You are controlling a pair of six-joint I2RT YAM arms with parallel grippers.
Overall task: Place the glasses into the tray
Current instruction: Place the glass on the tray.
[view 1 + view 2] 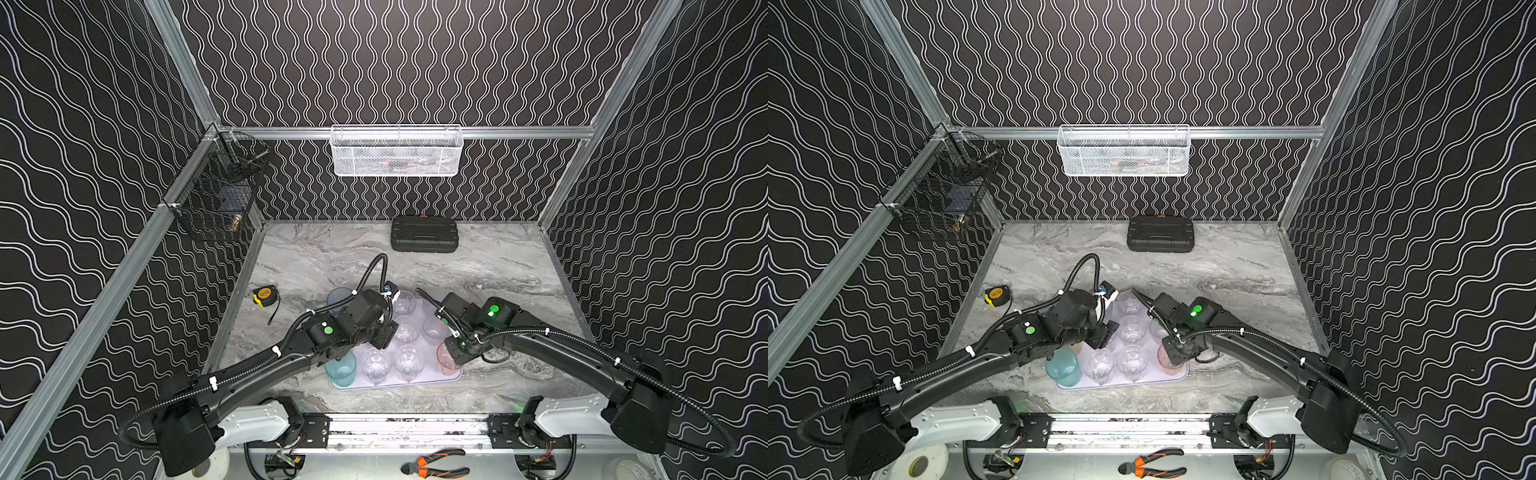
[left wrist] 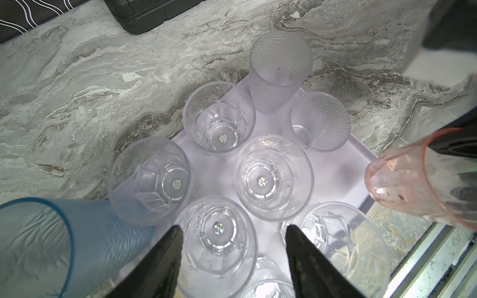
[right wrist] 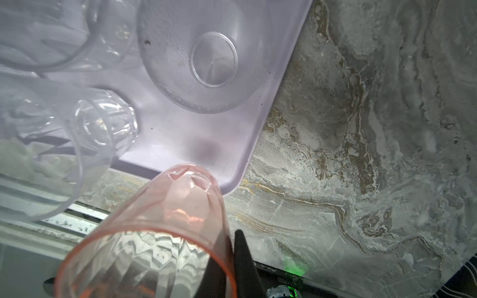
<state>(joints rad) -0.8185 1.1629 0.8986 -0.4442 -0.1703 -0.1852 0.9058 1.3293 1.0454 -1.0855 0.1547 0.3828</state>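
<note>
Right gripper (image 3: 230,238) is closed down on the wall of the pink glass (image 3: 180,206) at its mouth, one finger inside, one outside. In the right wrist view the glass hangs tilted, its base over the near corner of the tray (image 3: 180,144), close to the raised rim. My worry: a pinch that thin may let the glass swing or slip, and a base set down on the rim would tip it out onto the marble table (image 3: 361,129). In the left wrist view the left gripper (image 2: 233,228) is spread wide and holds nothing, its tips low over the clear glasses (image 2: 273,178) packed in the tray; a careless sideways move could knock one into its neighbours. The blue glass (image 2: 36,245) stands on the tray. Both top views show the pink glass (image 1: 446,359) at the tray's front right corner, with a clear one just beside it. A wide release risks clipping that neighbour. The two wrists also sit near each other over the tray, so I judge a collision possible.
</note>
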